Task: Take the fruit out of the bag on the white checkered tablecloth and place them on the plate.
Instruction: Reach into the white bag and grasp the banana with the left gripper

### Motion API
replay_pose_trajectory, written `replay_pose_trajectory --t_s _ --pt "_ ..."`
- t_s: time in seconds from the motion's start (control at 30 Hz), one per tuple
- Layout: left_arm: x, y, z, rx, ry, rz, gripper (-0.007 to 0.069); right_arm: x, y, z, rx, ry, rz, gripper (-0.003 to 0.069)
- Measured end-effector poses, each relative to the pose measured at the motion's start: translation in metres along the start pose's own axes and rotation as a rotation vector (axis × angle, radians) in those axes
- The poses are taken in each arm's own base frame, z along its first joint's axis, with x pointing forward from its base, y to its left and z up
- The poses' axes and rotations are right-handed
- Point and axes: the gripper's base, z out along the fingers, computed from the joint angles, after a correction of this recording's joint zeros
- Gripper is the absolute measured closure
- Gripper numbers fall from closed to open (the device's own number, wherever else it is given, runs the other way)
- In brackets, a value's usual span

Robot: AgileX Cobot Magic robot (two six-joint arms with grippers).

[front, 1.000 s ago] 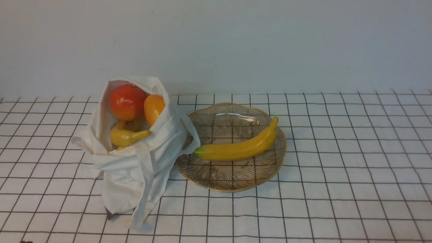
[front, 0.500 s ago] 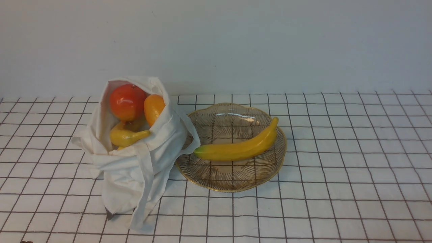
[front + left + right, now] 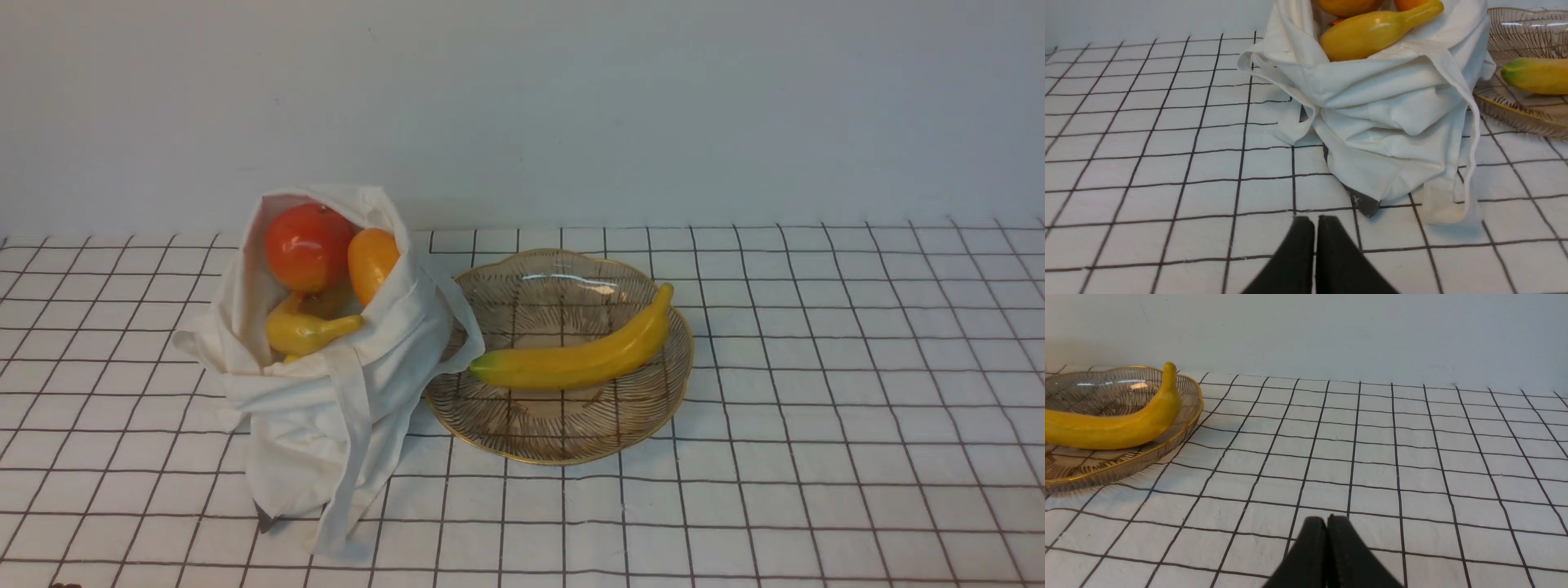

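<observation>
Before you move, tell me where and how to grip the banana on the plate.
I'd close the tool from above across the thick middle of the banana, one finger on each long side. It lies lengthwise across the plate, its body bare, while a bag strap hangs close to the green tip.

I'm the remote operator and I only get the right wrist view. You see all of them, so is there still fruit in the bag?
Observer: Yes, the soft off-white cloth bag holds a round red-orange fruit, an orange oval fruit and some yellow fruit.
Operator: Does the bag touch the wavy-rimmed amber glass plate?
Observer: One of its fabric strap handles hangs over the plate's left side.
Operator: And the left gripper?
Observer: It's shut, with nothing held.
</observation>
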Motion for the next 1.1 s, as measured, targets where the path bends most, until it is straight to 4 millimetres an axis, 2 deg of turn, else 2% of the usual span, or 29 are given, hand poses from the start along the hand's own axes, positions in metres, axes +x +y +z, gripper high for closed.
replay_pose_trajectory --t_s 0.1,0.17,0.2,0.27,0.37,0.53,0.6,0.63,0.7,0.73,0.8,0.87,0.97,1.1 --pt "0.0 -0.005 0.0 0.05 0.002 -0.216 0.0632 0.0 0.0 0.0 0.0 0.0 0.0 0.0674" --pt "-0.002 -0.011 -0.001 0.125 0.008 -0.528 0.0632 0.0 0.0 0.0 0.0 0.0 0.0 0.0674" --pt "-0.003 -0.012 -0.001 0.139 0.01 -0.587 0.0632 0.0 0.0 0.0 0.0 0.0 0.0 0.0674" --pt "-0.006 -0.018 -0.002 0.219 0.024 -0.893 0.0632 0.0 0.0 0.0 0.0 0.0 0.0 0.0674" --pt "-0.01 -0.02 -0.003 0.266 0.013 -1.032 0.0632 0.0 0.0 0.0 0.0 0.0 0.0 0.0674" --pt "-0.015 -0.02 -0.004 0.28 -0.024 -1.01 0.0632 0.0 0.0 0.0 0.0 0.0 0.0 0.0674" --pt "-0.023 -0.021 -0.008 0.295 -0.052 -0.968 0.0632 0.0 0.0 0.0 0.0 0.0 0.0 0.0674" --pt "-0.039 -0.022 -0.015 0.32 -0.1 -0.915 0.0632 0.0 0.0 0.0 0.0 0.0 0.0 0.0674" --pt "-0.057 -0.024 -0.022 0.339 -0.127 -0.858 0.0632 0.0 0.0 0.0 0.0 0.0 0.0 0.0674" --pt "-0.07 -0.027 -0.026 0.349 -0.126 -0.811 0.0632 0.0 0.0 0.0 0.0 0.0 0.0 0.0674" --pt "-0.084 -0.031 -0.027 0.351 -0.067 -0.741 0.0632 0.0 0.0 0.0 0.0 0.0 0.0 0.0674" --pt "-0.097 -0.037 -0.02 0.343 0.072 -0.643 0.0632 0.0 0.0 0.0 0.0 0.0 0.0 0.0674" --pt "-0.104 -0.043 -0.002 0.317 0.38 -0.503 0.0632 0.0 0.0 0.0 0.0 0.0 0.0 0.0674" --pt "-0.113 -0.04 0.025 0.239 0.767 -0.302 0.0632 0.0 0.0 0.0 0.0 0.0 0.0 0.0674"
